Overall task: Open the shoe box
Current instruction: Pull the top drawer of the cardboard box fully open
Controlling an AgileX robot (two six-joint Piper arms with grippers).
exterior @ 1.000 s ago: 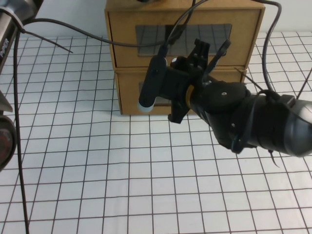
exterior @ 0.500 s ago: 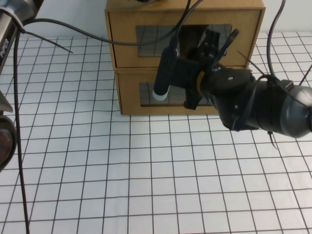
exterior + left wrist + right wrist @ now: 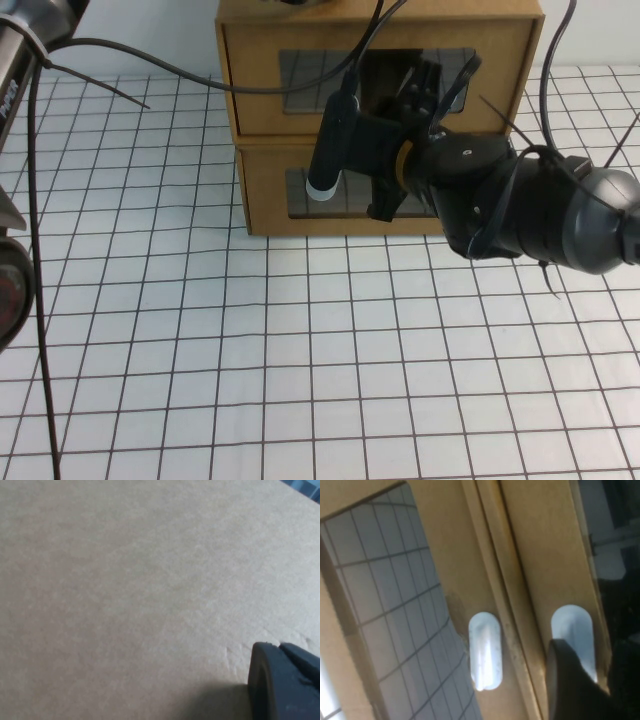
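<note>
Stacked shoe boxes (image 3: 262, 110) lie lengthwise across the desk (image 3: 250, 350), fronts facing the robot. The right gripper (image 3: 442, 80), fingers parted, is at the upper front. The left gripper (image 3: 282, 680), state unclear, is against cardboard.

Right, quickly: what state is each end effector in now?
Left end effector: cannot be told, close against cardboard.
Right end effector: open, at a white tab on the shoe box.

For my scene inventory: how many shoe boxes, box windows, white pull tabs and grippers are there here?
Shoe boxes: 2, stacked
Box windows: 2
White pull tabs: 2
Grippers: 2 (right gripper at the upper box's front, left gripper close over plain cardboard)
Total: 8
</note>
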